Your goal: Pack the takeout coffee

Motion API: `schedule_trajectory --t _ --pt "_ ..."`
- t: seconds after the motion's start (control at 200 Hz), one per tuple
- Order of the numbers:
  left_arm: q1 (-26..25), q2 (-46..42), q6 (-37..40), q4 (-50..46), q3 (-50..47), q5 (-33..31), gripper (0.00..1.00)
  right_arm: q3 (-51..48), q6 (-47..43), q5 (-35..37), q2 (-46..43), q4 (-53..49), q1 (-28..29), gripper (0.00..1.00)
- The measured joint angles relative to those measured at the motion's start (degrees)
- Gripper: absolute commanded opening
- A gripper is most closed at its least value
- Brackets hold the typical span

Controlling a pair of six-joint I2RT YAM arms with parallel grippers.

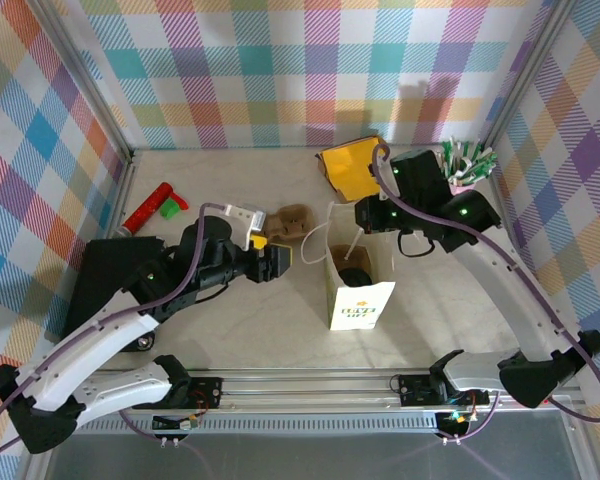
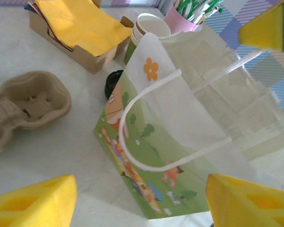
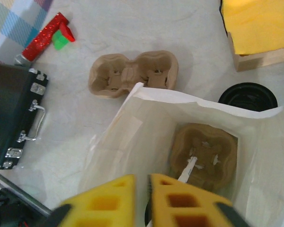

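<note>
The right gripper (image 3: 142, 193), open a crack and empty over the white paper bag (image 3: 132, 135), should rise straight up, then reach the white-and-green paper cup (image 2: 149, 24) just behind it; the left gripper (image 1: 277, 260) is closing as it moves, empty.

The two yellow fingers (image 3: 180, 203) stand at the bottom edge, close together, with only a narrow gap between them and a bit of white visible in the gap. They hang over the open mouth of a white paper bag (image 3: 132, 137). At the bottom of the bag lies a brown cup holder (image 3: 213, 146), and a thin white strip (image 3: 189, 169) rests on it. Outside, just beyond the bag's rim, a second holder (image 3: 132, 73) with two empty wells lies on the desk (image 3: 156, 28). A black lid (image 3: 248, 96) lies right of it, partly behind the bag's edge. A box (image 3: 262, 59) of yellow napkins (image 3: 260, 23) is at the upper right. At the left are a black case (image 3: 12, 109) and a red tube (image 3: 42, 40) with a green piece (image 3: 61, 41) beside it.
</note>
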Motion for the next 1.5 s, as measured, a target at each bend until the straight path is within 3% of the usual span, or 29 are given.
schedule_trajectory --t 0.265,0.635,1.13,1.5 --pt "-5.0 9.2 -6.2 1.0 7.7 -2.1 0.67 2.2 -0.5 3.3 1.9 -0.9 0.0 0.43" --pt "-9.5 21.9 -10.9 -2.2 17.3 -11.8 0.58 5.9 -0.5 7.0 -3.1 -2.4 0.0 0.47" --pt "-10.7 28.2 -12.5 -7.0 23.6 -18.8 0.21 5.8 -0.5 7.8 -4.0 -4.0 0.0 0.47" --pt "-10.8 28.2 -13.0 -8.2 24.3 -19.9 0.06 5.7 -0.8 8.2 -3.9 -4.0 0.0 0.47"
